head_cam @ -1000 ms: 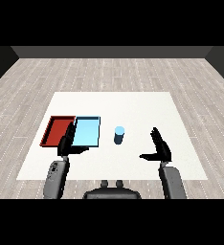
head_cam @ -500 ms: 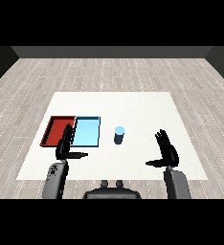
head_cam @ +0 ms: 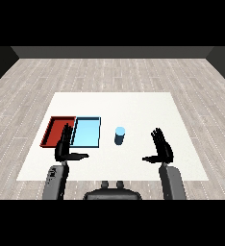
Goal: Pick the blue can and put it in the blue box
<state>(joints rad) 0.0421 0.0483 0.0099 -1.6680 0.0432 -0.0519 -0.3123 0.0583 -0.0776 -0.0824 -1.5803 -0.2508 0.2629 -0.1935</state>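
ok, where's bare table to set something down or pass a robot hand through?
Bare: the far table strip beyond both trays, and the right side past the blue can, above the right robot hand. Crowded: front left, where the left robot hand overlaps the red tray and light blue tray.

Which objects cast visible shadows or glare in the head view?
Head view: flat, even lighting, no glare on the white table; the blue can shows a paler top and darker side, with no distinct cast shadow; both trays show shaded inner walls; each robot hand reads as a plain black shape.
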